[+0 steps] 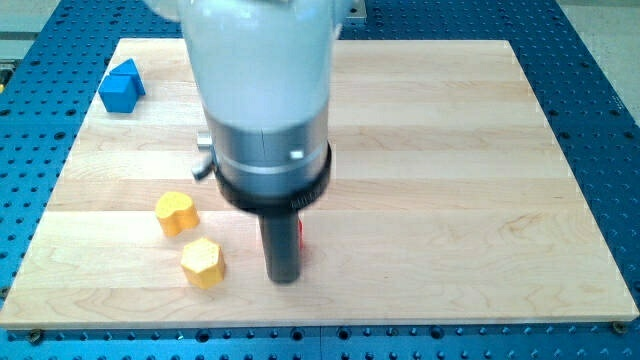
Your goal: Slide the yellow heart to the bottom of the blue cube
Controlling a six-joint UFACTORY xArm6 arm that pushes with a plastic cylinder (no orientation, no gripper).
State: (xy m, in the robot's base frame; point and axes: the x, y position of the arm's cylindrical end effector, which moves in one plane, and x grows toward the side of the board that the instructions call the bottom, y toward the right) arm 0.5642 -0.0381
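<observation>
The yellow heart (177, 212) lies on the wooden board (450, 150) at the lower left. The blue cube (121, 87) sits near the board's top left corner, far above the heart in the view. My tip (283, 277) is down on the board to the right of the heart and just right of a yellow hexagon block (203, 262). The tip touches neither yellow block. The arm's white and black body hides the board's middle above the tip.
A red block (301, 234) shows as a thin sliver right behind the rod, mostly hidden by it. The board rests on a blue perforated table (600, 120).
</observation>
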